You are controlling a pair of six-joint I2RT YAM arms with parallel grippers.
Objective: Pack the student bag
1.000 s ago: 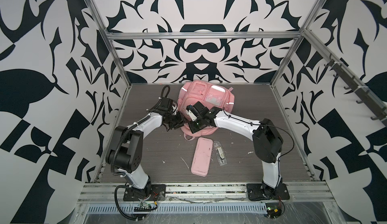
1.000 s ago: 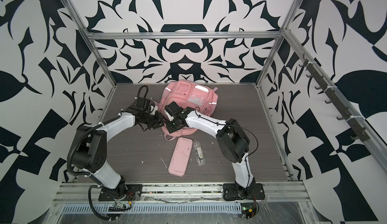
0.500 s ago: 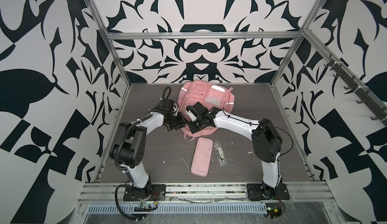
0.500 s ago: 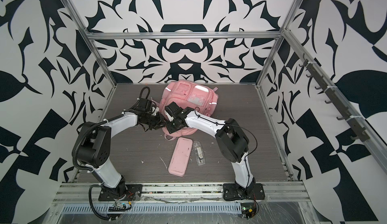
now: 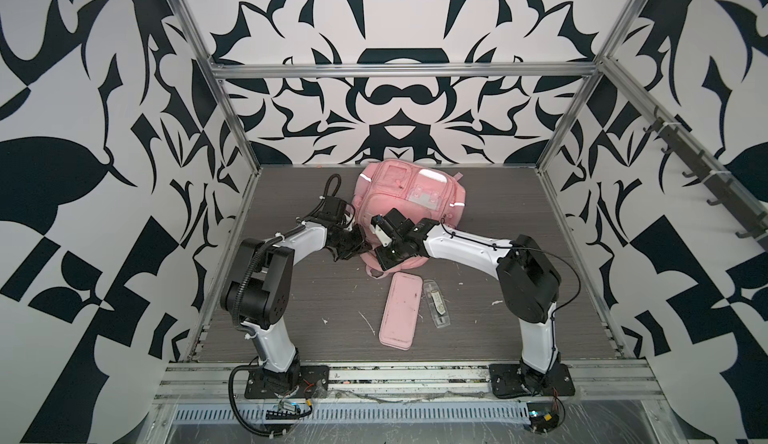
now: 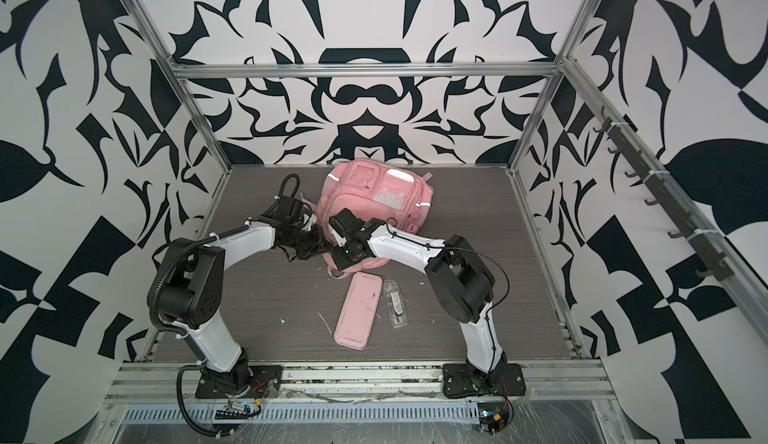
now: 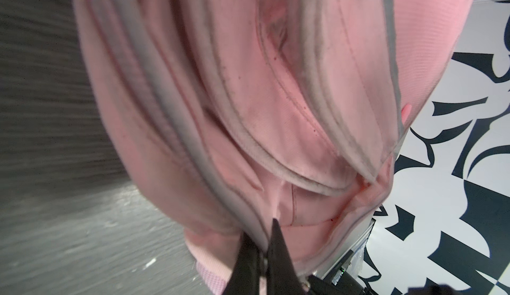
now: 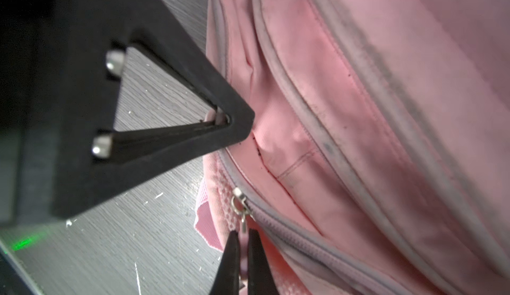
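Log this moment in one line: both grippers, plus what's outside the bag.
left gripper: shut on student bag fabric | right gripper: shut on zipper pull | pencil case, clear case: on table

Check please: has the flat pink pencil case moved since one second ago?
No. The pencil case lies where it did, at the same gap from the front edge of the table.

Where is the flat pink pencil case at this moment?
In both top views the pencil case lies flat on the table, mid-table, just in front of the student bag. A clear plastic packet lies along its right edge.
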